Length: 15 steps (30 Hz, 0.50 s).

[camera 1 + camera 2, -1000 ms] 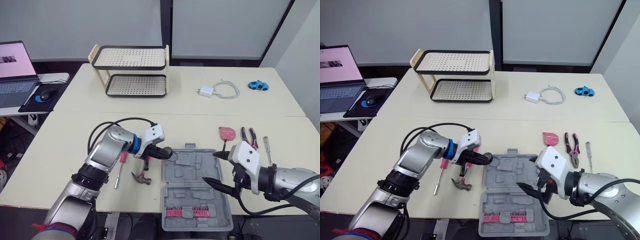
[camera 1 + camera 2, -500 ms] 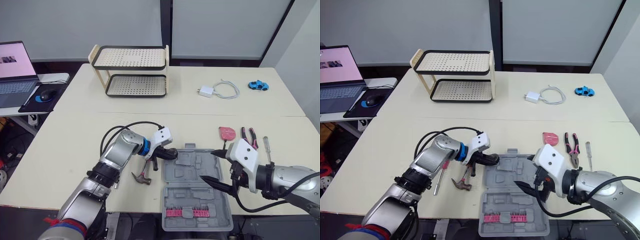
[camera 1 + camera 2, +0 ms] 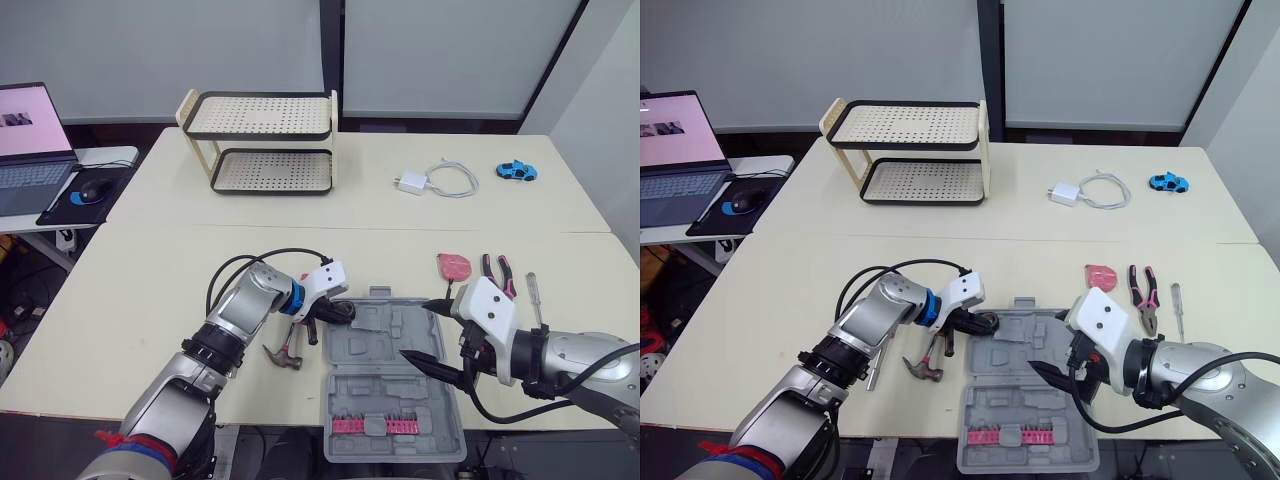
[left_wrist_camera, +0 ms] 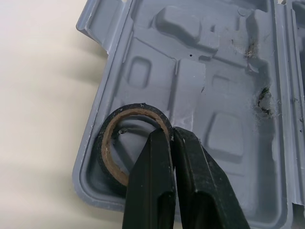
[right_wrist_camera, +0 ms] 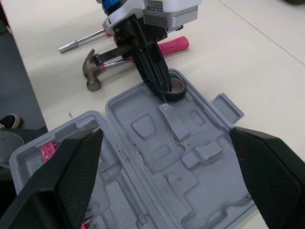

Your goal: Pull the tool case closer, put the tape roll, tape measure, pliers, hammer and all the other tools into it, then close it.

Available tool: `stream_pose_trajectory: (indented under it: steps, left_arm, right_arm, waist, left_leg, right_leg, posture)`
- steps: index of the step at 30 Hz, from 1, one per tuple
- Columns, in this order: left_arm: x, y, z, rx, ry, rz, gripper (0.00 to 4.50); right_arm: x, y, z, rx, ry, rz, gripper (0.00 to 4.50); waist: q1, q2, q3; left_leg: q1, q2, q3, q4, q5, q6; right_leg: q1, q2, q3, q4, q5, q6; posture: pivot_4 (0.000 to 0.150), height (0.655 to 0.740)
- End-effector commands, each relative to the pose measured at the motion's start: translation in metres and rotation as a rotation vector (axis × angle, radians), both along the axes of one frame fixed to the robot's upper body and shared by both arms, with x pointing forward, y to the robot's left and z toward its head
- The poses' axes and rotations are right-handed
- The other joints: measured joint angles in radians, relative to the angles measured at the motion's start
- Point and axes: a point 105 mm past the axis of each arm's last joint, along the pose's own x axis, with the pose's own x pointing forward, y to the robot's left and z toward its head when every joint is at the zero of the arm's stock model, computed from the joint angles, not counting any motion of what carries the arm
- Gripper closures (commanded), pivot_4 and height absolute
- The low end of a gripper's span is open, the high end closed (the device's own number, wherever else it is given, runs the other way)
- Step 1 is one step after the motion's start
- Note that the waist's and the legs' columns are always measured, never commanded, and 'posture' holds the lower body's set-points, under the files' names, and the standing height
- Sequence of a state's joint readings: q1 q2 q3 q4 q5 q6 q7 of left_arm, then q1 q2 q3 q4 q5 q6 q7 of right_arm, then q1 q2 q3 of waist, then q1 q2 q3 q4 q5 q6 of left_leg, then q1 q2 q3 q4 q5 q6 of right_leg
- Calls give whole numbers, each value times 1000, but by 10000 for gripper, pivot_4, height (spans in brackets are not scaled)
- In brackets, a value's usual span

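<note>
The grey tool case [image 3: 392,372] lies open near the table's front edge. My left gripper [image 3: 346,311] is shut on the rim of the black tape roll [image 4: 106,152], which sits in the far left corner of the case's upper half [image 5: 174,90]. My right gripper [image 3: 418,332] hovers open over the case's right side, holding nothing. The hammer [image 3: 288,346] and a pink-handled driver [image 5: 172,45] lie left of the case. The pink tape measure [image 3: 454,266], pliers [image 3: 497,270] and a screwdriver [image 3: 533,295] lie on the table to the right, beyond my right arm.
Pink bits [image 3: 372,425] fill a row in the case's near half. A two-tier rack [image 3: 265,140], a charger with cable [image 3: 440,181] and a blue toy car [image 3: 517,171] stand at the back. A laptop [image 3: 30,140] and mouse [image 3: 92,190] sit on the side table, left.
My left gripper has lowered the tape roll into the case's far left corner. The right gripper has drifted slightly left and stays open.
</note>
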State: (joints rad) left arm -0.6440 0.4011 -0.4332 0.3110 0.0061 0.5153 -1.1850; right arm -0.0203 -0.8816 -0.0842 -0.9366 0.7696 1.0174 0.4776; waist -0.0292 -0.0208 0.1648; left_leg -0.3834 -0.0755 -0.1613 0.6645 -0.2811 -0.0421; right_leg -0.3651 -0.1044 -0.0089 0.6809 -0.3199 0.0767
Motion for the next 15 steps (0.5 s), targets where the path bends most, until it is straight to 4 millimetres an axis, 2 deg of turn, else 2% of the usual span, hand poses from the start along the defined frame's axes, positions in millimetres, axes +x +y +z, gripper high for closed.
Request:
stream_pose_trajectory:
  steps: [1,5,8,15]
  left_arm:
    - [3,-2,4,5,-24,-5,44644]
    - [4,-4,9,-12,-23,-6,44644]
    - [6,-4,16,-22,-37,-7,37336]
    - [3,-4,41,-72,-95,-41,14622]
  right_arm:
    - [-3,4,7,-3,-37,24,0]
    - [-4,3,7,-5,-37,21,0]
    - [-5,3,6,-7,-36,18,0]
    - [-6,1,6,-9,-35,12,0]
  waist:
    - [0,0,0]
    - [0,0,0]
    - [0,0,0]
    - [0,0,0]
  left_leg:
    - [0,0,0,0,0,0]
    - [0,0,0,0,0,0]
    - [0,0,0,0,0,0]
    - [0,0,0,0,0,0]
  right_leg:
    - [0,0,0,0,0,0]
    - [0,0,0,0,0,0]
    - [0,0,0,0,0,0]
    - [0,0,0,0,0,0]
  posture:
    - [1500,7400]
    - [1500,7400]
    - [1500,7400]
    - [1500,7400]
